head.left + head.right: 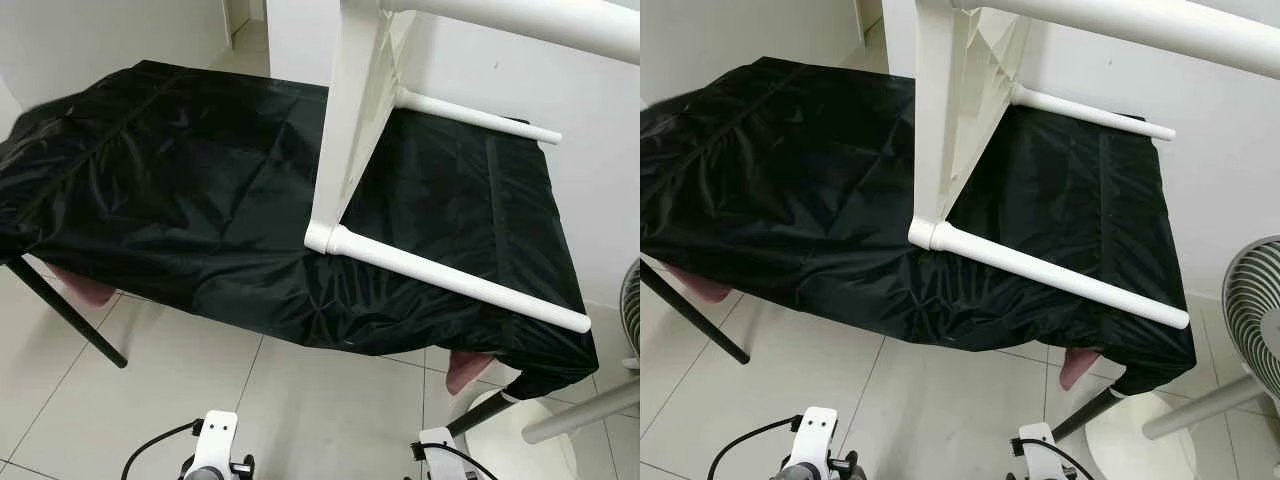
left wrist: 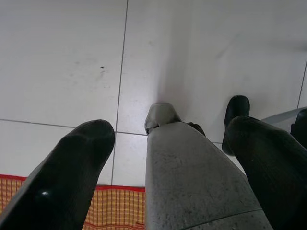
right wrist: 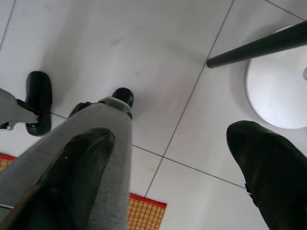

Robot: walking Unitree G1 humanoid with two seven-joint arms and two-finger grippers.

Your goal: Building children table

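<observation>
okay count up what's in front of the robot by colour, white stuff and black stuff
White: 2, table frame and fan
Black: 1, cover
Total: 3

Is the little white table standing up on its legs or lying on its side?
On its side. The white children's table rests on the black cloth, its round white legs pointing sideways.

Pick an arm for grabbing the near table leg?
Right, marginally. The near leg lies across the black cloth toward the robot's right. Both grippers, left and right, hang open over the floor.
</observation>
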